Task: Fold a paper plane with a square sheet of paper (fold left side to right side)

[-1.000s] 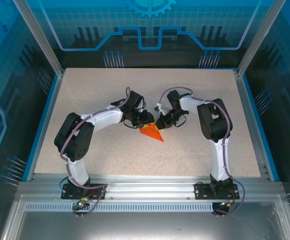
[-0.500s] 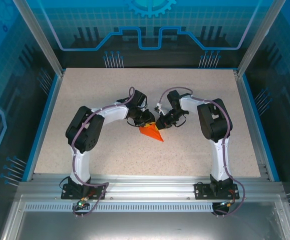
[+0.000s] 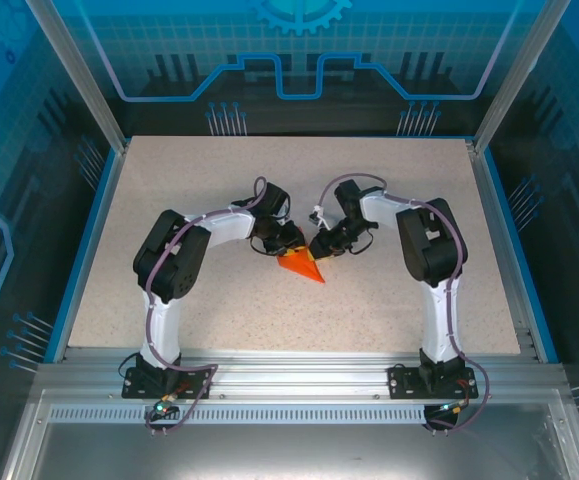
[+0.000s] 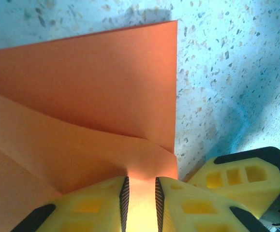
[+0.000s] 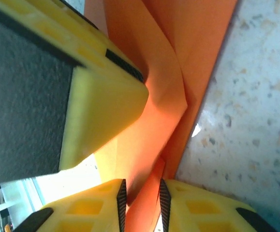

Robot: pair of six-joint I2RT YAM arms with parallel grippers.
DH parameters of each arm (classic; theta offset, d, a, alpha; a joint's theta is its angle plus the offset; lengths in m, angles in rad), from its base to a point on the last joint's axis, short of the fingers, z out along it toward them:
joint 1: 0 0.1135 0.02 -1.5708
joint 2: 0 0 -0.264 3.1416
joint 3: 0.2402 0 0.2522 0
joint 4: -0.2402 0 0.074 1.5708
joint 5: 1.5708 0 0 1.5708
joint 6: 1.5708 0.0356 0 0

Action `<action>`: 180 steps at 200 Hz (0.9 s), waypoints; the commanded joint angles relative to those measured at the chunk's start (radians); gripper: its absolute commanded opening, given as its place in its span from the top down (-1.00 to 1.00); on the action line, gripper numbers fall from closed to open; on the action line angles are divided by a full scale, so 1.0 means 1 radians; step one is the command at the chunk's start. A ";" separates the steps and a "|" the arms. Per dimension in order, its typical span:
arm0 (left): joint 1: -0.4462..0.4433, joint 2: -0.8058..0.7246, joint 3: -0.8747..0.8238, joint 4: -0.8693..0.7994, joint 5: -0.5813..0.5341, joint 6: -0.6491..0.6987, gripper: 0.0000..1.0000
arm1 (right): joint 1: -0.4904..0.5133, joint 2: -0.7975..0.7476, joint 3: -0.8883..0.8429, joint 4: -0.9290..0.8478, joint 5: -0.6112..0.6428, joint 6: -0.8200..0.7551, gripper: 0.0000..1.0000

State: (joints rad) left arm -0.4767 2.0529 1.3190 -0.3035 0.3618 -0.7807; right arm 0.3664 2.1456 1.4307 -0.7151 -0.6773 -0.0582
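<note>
The paper plane (image 3: 302,266) lies flat near the middle of the counter (image 3: 199,180). It is a part-folded orange wedge whose pointed tip aims toward the near right corner. Both arms reach in over its broad far end. The left gripper (image 3: 287,243) is at the wedge's left far corner and the right gripper (image 3: 321,247) at its right far corner, so their tips are close together.

In the left wrist view, a raised fold of the paper plane (image 4: 91,87) runs up between the narrowly parted jaws of the left gripper (image 4: 140,186). I cannot tell whether they pinch it. A yellow finger of the right gripper (image 4: 241,174) sits just beside, on the speckled counter.

In the right wrist view, the right gripper (image 5: 140,191) straddles a folded edge of the paper plane (image 5: 198,43). Its jaws are slightly apart, and a sliver of light shows beside the sheet.
</note>
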 commanded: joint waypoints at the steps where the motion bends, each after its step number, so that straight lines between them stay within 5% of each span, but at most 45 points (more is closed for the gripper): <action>1: 0.013 0.024 -0.024 0.005 -0.017 -0.005 0.49 | -0.001 -0.084 -0.058 0.013 0.019 0.024 0.38; 86: 0.012 0.023 -0.031 0.012 -0.012 -0.008 0.49 | 0.043 -0.154 -0.152 0.061 0.019 0.057 0.27; 180: 0.012 0.019 -0.046 0.021 -0.018 -0.009 0.50 | 0.048 -0.178 -0.216 0.075 0.027 0.068 0.72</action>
State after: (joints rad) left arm -0.4740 2.0541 1.3041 -0.2806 0.3626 -0.7849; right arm 0.4015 2.0060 1.2419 -0.6350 -0.6544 0.0044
